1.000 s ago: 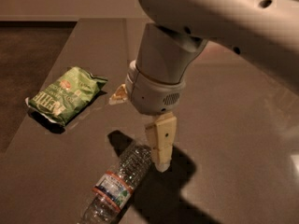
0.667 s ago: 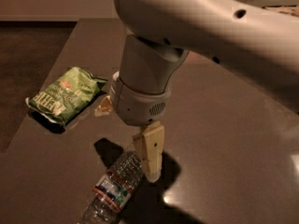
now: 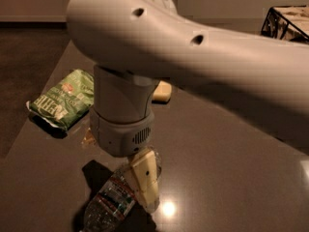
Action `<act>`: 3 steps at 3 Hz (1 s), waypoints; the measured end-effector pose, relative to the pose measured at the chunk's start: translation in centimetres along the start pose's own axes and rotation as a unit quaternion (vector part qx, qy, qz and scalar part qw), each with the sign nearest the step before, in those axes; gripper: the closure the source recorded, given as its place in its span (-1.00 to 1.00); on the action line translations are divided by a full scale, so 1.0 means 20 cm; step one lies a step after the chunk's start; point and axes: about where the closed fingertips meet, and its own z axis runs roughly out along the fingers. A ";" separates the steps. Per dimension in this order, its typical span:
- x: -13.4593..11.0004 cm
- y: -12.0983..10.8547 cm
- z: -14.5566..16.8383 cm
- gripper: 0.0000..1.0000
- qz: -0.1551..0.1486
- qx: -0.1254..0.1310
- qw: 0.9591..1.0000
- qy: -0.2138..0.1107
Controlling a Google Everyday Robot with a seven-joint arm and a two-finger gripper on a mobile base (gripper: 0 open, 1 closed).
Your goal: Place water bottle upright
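The water bottle (image 3: 108, 204) lies on its side at the lower left of the dark grey tabletop (image 3: 227, 168), running diagonally from the bottom edge of the view up towards the middle, its blue-white label facing up and its clear ribbed body catching some light. The gripper (image 3: 146, 186) hangs directly over the upper end of the bottle, its cream-coloured tip pointing down and overlapping the bottle's outline; it is fully open and has no hold of the bottle. Above it sits the pale grey cylindrical wrist (image 3: 120, 115), and the broad white arm (image 3: 203, 52) sweeps across the whole upper part of the view. A green chip bag (image 3: 60, 100) lies flat to the left, well apart from the bottle. A small pale tan object (image 3: 162, 92) shows just behind the wrist. A black wire basket (image 3: 287, 21) stands at the far right corner
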 end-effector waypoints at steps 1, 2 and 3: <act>-0.03 0.04 0.08 -1.00 -0.008 -0.023 1.000 0.002; -0.04 0.05 0.14 -0.62 -0.006 -0.031 0.999 0.006; -0.05 0.06 0.15 -0.16 0.004 -0.024 1.000 0.006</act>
